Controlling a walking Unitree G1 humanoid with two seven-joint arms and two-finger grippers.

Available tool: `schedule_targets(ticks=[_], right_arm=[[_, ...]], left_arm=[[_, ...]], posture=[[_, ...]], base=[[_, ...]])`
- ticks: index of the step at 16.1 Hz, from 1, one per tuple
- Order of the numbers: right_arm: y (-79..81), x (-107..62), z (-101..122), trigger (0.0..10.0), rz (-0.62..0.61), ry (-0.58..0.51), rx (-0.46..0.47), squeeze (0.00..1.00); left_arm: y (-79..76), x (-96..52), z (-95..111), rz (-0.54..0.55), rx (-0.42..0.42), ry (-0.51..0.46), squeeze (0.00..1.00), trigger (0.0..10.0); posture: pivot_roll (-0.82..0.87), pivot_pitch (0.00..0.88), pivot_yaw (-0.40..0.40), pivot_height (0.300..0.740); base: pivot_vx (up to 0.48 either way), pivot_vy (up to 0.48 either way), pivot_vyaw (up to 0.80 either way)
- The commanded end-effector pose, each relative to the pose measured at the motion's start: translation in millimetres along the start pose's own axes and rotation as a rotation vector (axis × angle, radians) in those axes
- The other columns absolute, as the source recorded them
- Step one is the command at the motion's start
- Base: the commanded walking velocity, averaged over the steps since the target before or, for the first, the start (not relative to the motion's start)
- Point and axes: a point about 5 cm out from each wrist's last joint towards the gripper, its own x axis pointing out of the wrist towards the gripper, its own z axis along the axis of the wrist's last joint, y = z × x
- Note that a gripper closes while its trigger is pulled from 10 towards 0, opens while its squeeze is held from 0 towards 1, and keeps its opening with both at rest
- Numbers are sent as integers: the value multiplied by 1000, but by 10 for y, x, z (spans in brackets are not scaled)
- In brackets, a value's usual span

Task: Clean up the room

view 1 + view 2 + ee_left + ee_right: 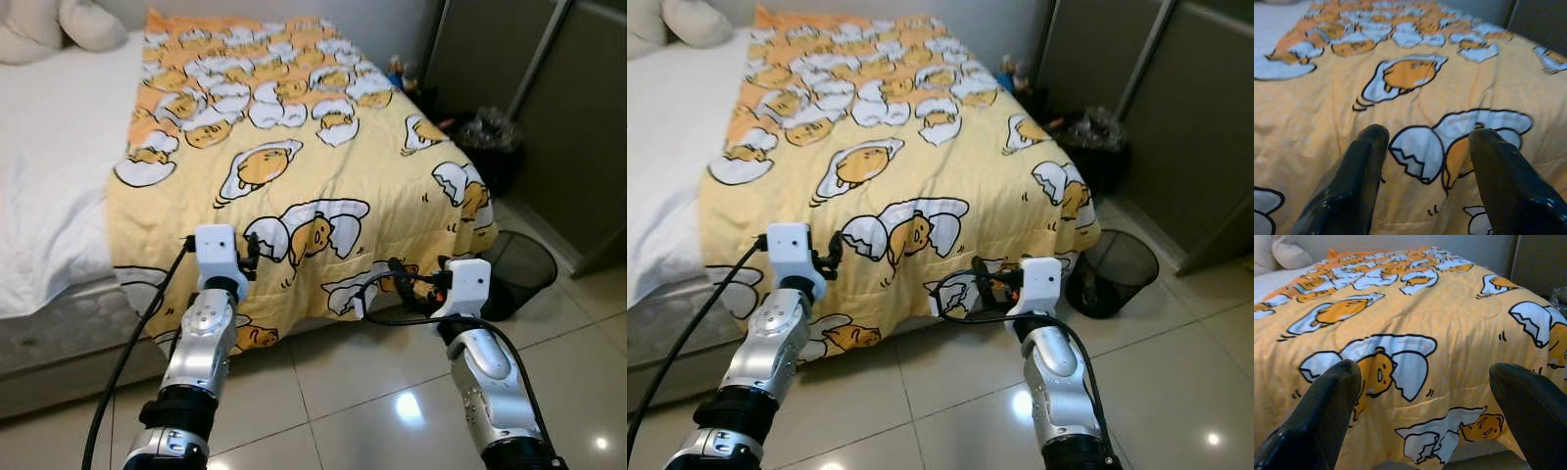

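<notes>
Left gripper (1422, 147): fingers (1359, 171) spread apart, holding nothing, aimed at the yellow blanket (294, 186) near its hanging front edge. Right gripper (1425, 382): fingers (1327, 401) spread wider, also empty, facing the same edge further to the robot's right. The blanket lies across the bed (49, 147), draped over the foot end toward the tiled floor (343, 382). Probable fault: closing on a single thin fold may let the fabric slip out. An uneven pull would skew the blanket. The black wire bin (519, 269) stands close beside the right arm; a sideways swing could tip it.
</notes>
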Motion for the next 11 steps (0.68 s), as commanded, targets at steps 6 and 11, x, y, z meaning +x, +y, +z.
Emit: schedule_targets(ticks=[6, 11], right_arm=[[4, 52, 41, 10000, 30, -11, 1, 0], [28, 50, 5, 10000, 47, -4, 19, 0]], left_arm=[[125, 35, -12, 41, 34, 37, 0, 10000], [37, 41, 33, 26, 48, 3, 0, 10000]], posture=[[49, 0, 2, 740], [47, 0, 6, 740]], base=[[80, 0, 476], [0, 0, 410]])
